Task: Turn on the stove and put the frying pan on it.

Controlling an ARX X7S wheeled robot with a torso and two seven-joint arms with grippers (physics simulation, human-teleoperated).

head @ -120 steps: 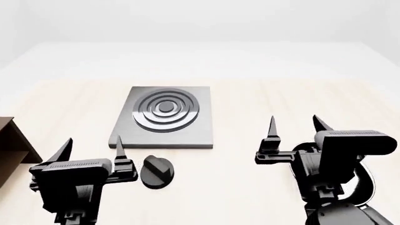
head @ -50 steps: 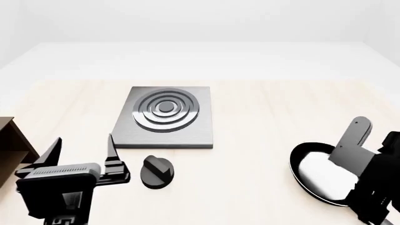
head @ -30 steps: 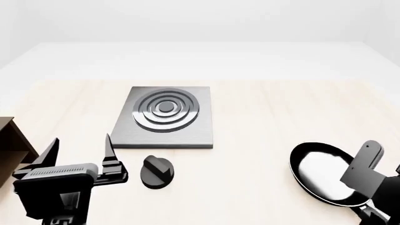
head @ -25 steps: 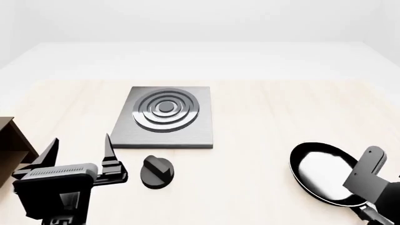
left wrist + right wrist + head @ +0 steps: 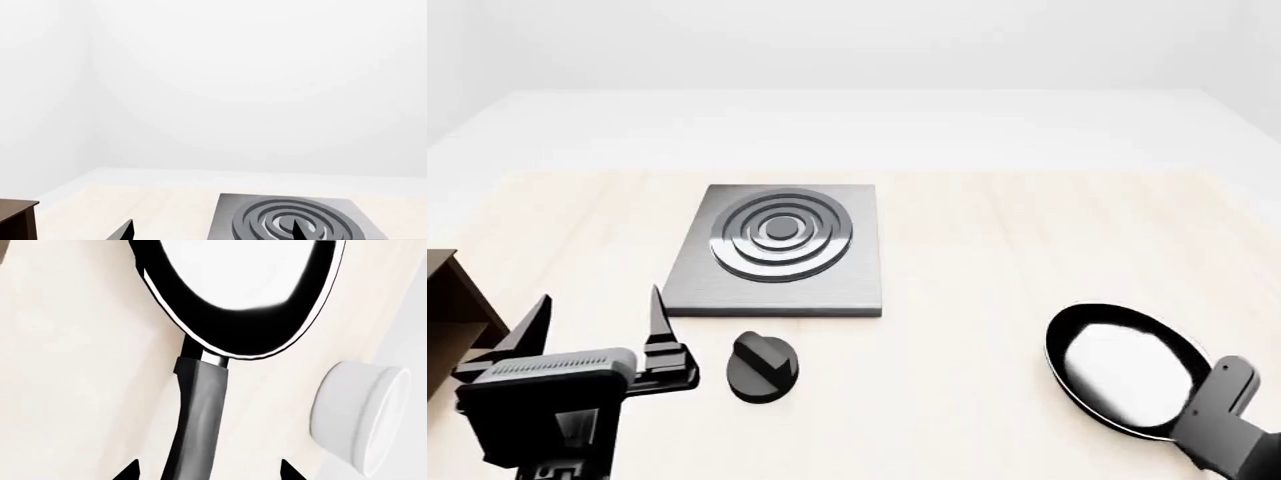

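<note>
The stove (image 5: 781, 250) is a grey square plate with dark burner rings, at the table's middle. Its round black knob (image 5: 761, 367) lies apart, just in front of it. My left gripper (image 5: 598, 305) is open and empty, left of the knob; in the left wrist view (image 5: 212, 231) the stove (image 5: 293, 220) lies ahead. The frying pan (image 5: 1124, 368) sits on the table at the near right. In the right wrist view my right gripper (image 5: 208, 471) is open, its tips either side of the pan's handle (image 5: 200, 415), not touching it.
A brown wooden shelf (image 5: 447, 300) stands at the left edge and shows in the left wrist view (image 5: 17, 220). A white bowl (image 5: 360, 415) sits close beside the pan's handle. My right arm (image 5: 1228, 435) fills the near right corner.
My right arm has drawn back and down to the near right corner, uncovering the pan and lining up over its handle. The left gripper has hardly moved lately.
</note>
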